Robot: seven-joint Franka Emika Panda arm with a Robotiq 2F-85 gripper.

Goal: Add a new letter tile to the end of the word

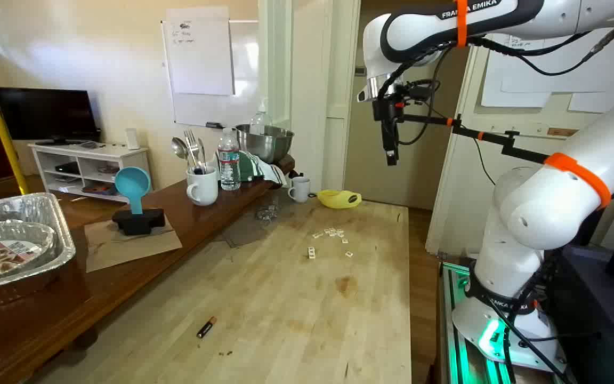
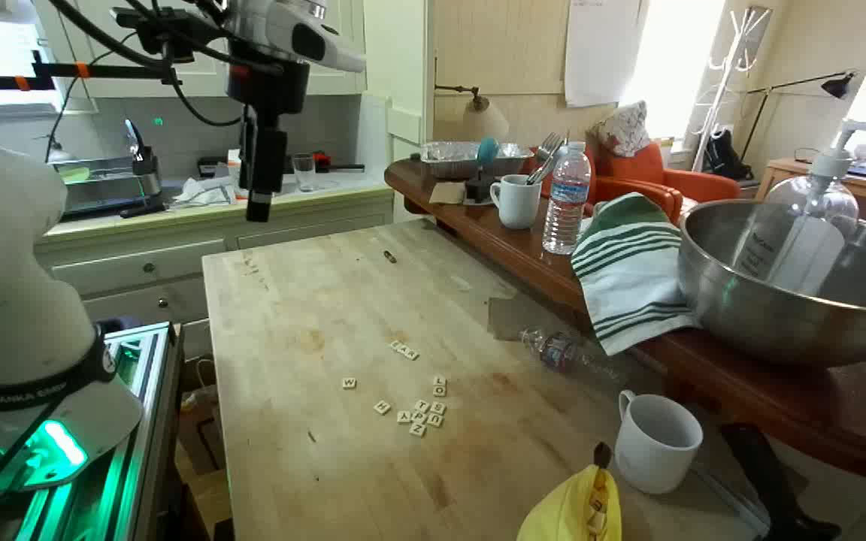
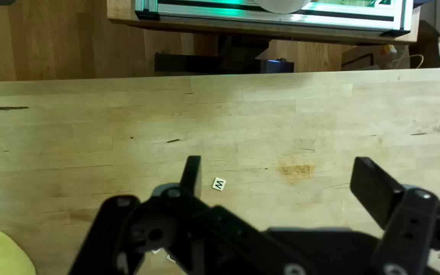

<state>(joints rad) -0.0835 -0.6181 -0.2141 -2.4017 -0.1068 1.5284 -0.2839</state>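
Your gripper (image 3: 281, 177) hung above the table (image 2: 290, 466), jaws wide apart. The word (image 2: 404, 350), a three-tile row ending A-R (first letter too blurry to read), lay on the table, apart from the rest. You had a loose W tile (image 2: 349, 383) near it, other tiles (image 2: 419, 418) clustered nearer the yellow pouch (image 2: 553, 518).

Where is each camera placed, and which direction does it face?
An exterior view: at the battery end of the table, facing the yellow pouch; arm and base at image right.
An exterior view: at the opposite end, facing toward the kitchen counter; arm and base at image left.
Wrist view: above the table, facing down; gripper and part of the base show.
Both exterior views share the word tiles.
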